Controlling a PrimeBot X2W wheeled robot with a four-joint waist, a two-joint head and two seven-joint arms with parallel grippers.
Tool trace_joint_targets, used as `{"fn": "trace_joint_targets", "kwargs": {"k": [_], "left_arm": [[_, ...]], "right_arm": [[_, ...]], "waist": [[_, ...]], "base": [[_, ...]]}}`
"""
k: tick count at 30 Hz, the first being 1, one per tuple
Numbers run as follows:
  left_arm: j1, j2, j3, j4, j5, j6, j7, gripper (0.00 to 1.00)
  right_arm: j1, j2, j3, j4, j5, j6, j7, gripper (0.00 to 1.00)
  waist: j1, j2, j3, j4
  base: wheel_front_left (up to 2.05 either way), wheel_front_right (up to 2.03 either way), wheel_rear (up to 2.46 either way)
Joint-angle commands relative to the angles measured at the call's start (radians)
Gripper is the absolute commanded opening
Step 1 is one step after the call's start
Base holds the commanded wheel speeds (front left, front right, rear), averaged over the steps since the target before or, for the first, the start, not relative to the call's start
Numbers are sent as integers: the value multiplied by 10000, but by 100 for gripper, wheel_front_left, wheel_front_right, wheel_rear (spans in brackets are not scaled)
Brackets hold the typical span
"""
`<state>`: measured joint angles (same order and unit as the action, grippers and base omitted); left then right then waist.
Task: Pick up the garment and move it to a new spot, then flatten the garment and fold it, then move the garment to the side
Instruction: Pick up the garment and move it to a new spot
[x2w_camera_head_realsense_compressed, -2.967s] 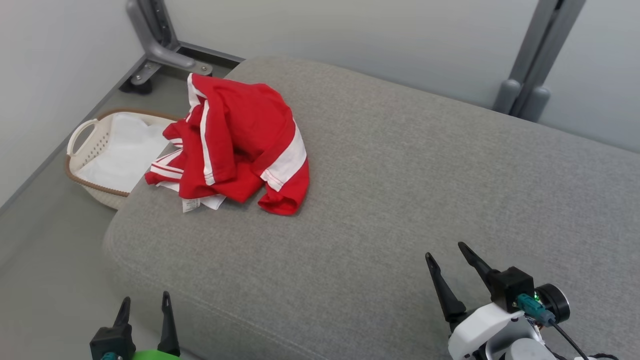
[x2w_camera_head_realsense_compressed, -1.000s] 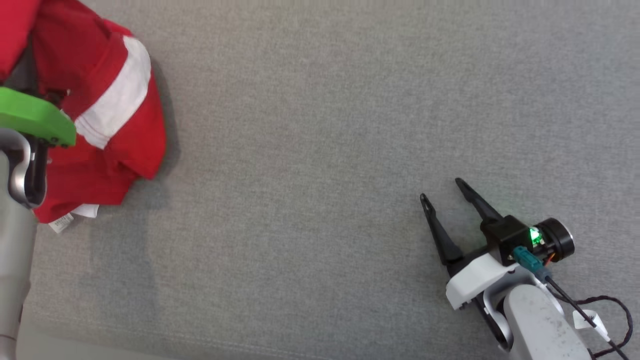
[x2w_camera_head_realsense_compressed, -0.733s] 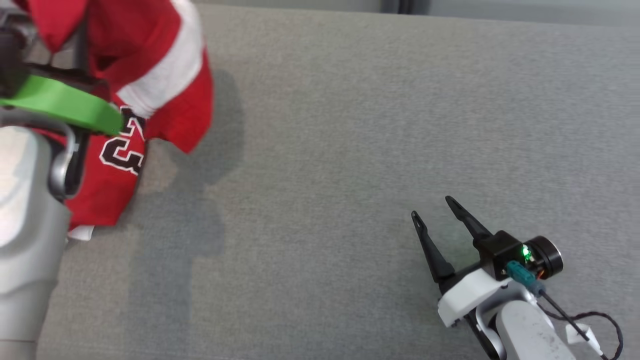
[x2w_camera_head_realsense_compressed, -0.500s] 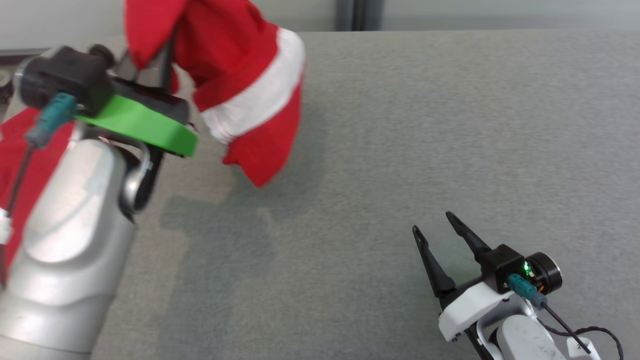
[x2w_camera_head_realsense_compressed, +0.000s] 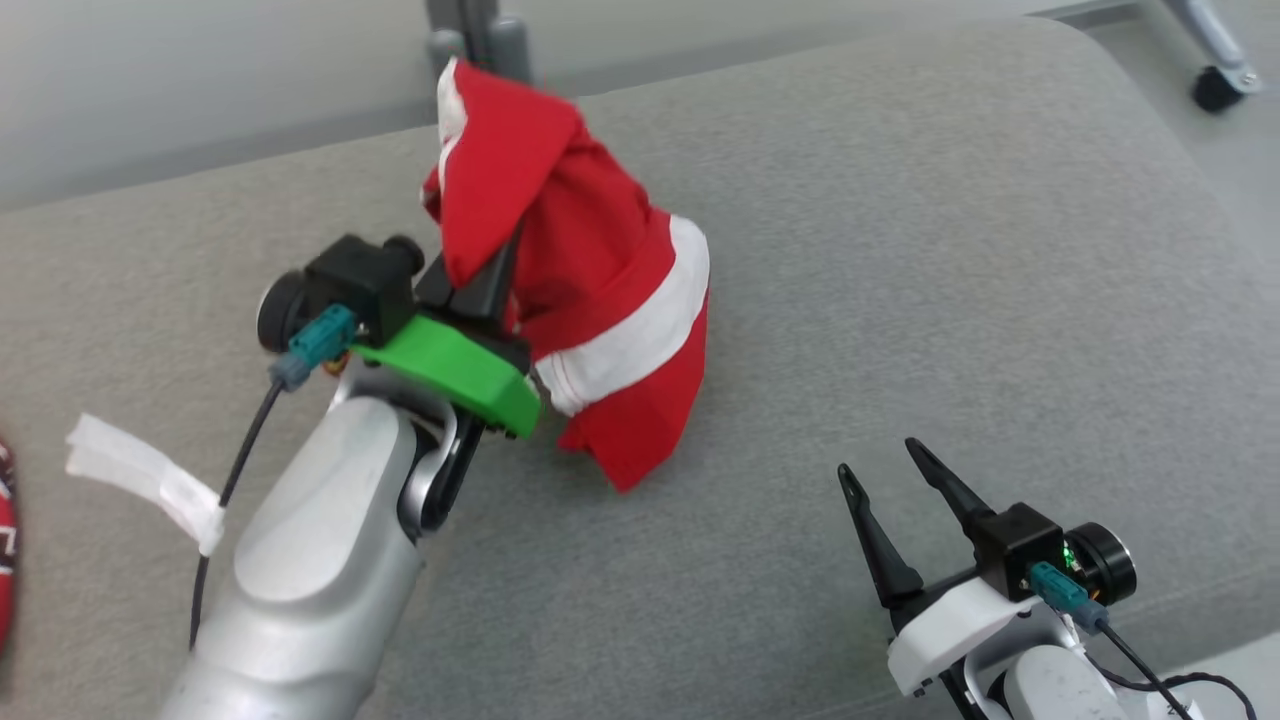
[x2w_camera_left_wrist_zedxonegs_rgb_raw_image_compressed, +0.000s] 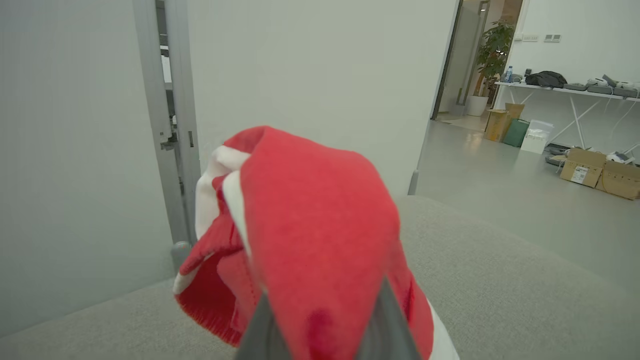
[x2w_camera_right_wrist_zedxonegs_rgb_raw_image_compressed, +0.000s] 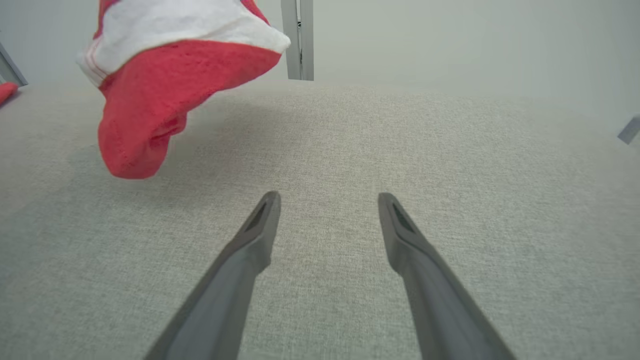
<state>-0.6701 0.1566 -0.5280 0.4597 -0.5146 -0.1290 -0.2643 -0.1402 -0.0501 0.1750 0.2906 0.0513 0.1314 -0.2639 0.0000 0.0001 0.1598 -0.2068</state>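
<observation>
My left gripper (x2w_camera_head_realsense_compressed: 488, 280) is pinched shut on the garment, a small red cloth bundle with a white band (x2w_camera_head_realsense_compressed: 600, 280), which hangs over the middle of the grey upholstered cushion (x2w_camera_head_realsense_compressed: 900, 250). My right gripper (x2w_camera_head_realsense_compressed: 880, 458) gapes wide and empty near the front edge. Another piece (x2w_camera_head_realsense_compressed: 5, 540), a red lettered jersey, barely shows toward the left end. I judge the garment's pickup is done; next I should lay this bundle down on the cushion and flatten it.

1. The left gripper (x2w_camera_head_realsense_compressed: 488, 278) holds a cloth bundle (x2w_camera_head_realsense_compressed: 600, 300) up over the middle of the cushion (x2w_camera_head_realsense_compressed: 900, 250).
2. The right gripper (x2w_camera_head_realsense_compressed: 878, 458) stands right of the bundle, nearer the robot, apart from it.
3. Another red cloth lies on the cushion at the far left.
4. A wall (x2w_camera_head_realsense_compressed: 200, 80) rises behind the cushion.
</observation>
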Motion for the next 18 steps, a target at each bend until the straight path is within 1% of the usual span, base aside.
{"fn": "trace_joint_targets", "kwargs": {"k": [1,3,8,9,11,15,18], "left_arm": [[386,-12,198,246,71,-23,-4,100],[734,-128,625,480,112,-23,-2,100],[2008,-240,1789,680,771,-15,2,100],[2475,-255,2404,593,995,6,1,100],[3059,-332,3033,447,1302,24,2,100],[4067,-468,4021,119,1855,17,1,100],[4702,-614,4525,-77,2166,2,2,100]], "right_arm": [[93,-18,-29,-36,55,-13,-10,100],[137,-17,-81,-27,69,-13,-10,100],[209,-19,-80,-54,103,-13,-10,100],[174,-19,-76,-60,97,-13,-10,100],[144,-18,-110,-84,118,-13,-10,100],[169,-18,-202,-104,124,-13,-10,100],[274,-20,-276,-157,140,-13,-10,100]], "waist": [[0,-1,-99,-630],[0,-1,-140,-607],[0,-1,-358,-323],[0,-1,-449,-161],[0,-1,-542,60],[0,-1,-682,513],[0,-1,-829,810]], "base": [[0,0,0],[0,0,0],[0,0,0],[0,0,0],[0,0,0],[0,0,0],[0,0,0]]}}
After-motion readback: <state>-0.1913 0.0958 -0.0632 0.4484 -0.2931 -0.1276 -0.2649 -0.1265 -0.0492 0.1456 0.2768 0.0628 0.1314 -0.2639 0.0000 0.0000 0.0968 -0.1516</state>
